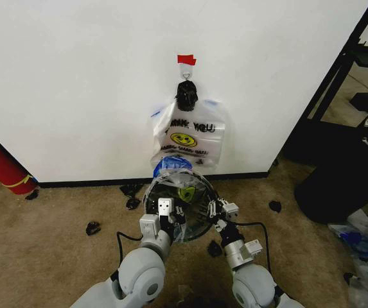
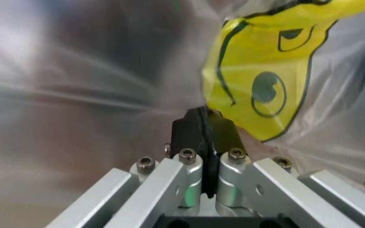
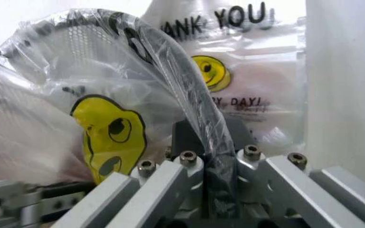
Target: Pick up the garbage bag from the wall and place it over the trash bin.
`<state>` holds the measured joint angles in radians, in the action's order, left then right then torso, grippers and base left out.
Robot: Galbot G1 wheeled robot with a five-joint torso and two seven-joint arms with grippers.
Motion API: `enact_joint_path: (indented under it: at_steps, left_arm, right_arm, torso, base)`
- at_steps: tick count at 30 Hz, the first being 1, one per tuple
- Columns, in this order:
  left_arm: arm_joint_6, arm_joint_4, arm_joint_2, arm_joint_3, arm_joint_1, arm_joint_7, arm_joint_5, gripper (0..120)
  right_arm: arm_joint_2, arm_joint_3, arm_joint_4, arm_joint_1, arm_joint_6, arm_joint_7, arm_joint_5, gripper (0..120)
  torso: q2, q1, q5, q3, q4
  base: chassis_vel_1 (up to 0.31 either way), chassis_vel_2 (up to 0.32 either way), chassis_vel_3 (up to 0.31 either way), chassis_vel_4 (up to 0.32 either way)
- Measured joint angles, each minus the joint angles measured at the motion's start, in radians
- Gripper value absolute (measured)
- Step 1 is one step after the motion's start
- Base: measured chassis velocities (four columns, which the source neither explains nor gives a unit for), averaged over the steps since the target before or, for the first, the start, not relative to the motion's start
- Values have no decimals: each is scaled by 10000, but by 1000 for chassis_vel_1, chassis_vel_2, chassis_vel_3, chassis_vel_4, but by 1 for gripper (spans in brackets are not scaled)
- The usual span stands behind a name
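Two rounded, glossy light-grey arm housings are seen, each ending in a blocky silver-white wrist unit with a black cable looped beside it. The left gripper [image 2: 203, 124] and right gripper [image 3: 209, 137] are built of brushed aluminium bars, fastened by dark hex-socket screws, and tipped with black pads.
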<state>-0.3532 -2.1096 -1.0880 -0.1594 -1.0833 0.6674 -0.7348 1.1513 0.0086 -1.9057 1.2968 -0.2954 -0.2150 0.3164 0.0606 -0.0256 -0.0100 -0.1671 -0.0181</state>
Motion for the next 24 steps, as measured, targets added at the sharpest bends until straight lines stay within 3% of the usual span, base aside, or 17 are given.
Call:
enact_joint_path:
  at_steps: [24]
  left_arm:
    - [59, 1486, -415, -308, 1223, 41, 314, 0]
  right_arm:
    - [-234, 56, -354, 640, -587, 1429, 180, 0]
  torso:
    - [0, 0, 0, 0, -1]
  base:
    - [0, 0, 0, 0]
